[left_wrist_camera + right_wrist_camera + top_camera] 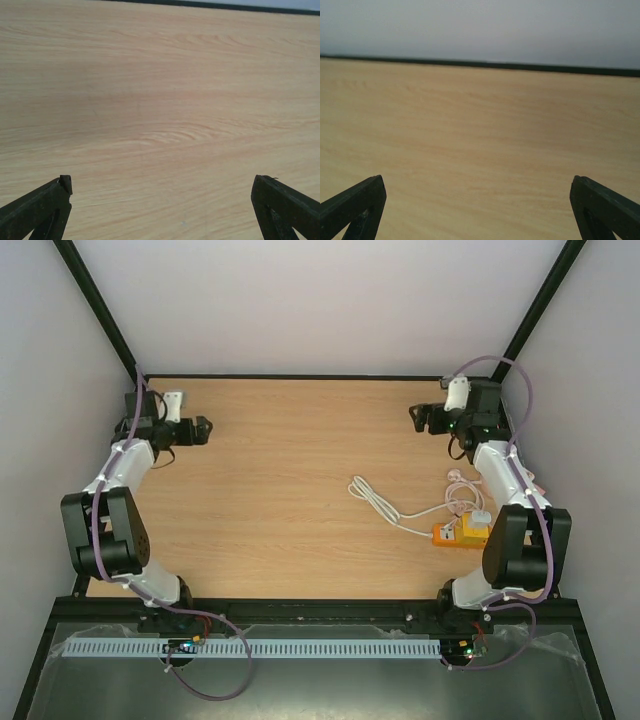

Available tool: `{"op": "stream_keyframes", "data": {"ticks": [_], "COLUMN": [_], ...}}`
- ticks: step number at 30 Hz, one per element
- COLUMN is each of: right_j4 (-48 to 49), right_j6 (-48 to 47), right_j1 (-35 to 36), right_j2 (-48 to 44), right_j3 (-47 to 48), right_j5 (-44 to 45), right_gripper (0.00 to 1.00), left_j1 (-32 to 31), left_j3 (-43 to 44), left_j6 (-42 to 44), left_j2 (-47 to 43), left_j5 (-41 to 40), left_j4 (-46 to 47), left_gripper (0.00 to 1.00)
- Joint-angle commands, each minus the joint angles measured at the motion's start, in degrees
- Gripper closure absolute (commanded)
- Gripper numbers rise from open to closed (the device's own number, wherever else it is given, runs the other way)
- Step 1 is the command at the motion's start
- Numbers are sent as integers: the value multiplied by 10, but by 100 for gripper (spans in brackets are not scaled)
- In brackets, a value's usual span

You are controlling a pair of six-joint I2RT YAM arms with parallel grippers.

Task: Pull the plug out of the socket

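An orange socket strip lies on the wooden table near the right arm's base, partly hidden behind that arm. A white plug sits in its top, and a white cable loops away to the left across the table. My left gripper hovers at the far left of the table, open, with only bare wood between its fingertips. My right gripper is at the far right, well behind the socket, also open over bare wood, black fingertips wide apart. Neither wrist view shows the plug or socket.
The wooden table is closed in by grey walls with black frame bars at the back corners. A second thin white cord curls just behind the socket strip. A white slotted cable duct runs along the near edge between the arm bases.
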Motion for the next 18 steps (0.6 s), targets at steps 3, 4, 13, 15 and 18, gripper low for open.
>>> {"op": "stream_keyframes", "data": {"ticks": [3,4,13,15,18], "right_j4": [-174,-197,-337,-355,-370], "right_j6": [-121,-138,-231,-239,-243], "right_j1": [49,61,190,220,257], "right_j2": [-12,-11,-11,-7,-1], "right_j3": [42,44,31,22,6], "right_j5": [16,22,91,108,129], "right_gripper": [2,2,2,2,1], "left_j1": [-35,-39,-64,-67,-69], "left_j3": [-30,-34,-55,-58,-59], "left_j6": [15,19,52,55,60], "left_j2": [-44,-48,-85,-92,-98], "left_j5": [8,10,44,51,57], "left_j4": [-11,-13,-23,-25,-29], "left_gripper": [0,0,0,0,0]}}
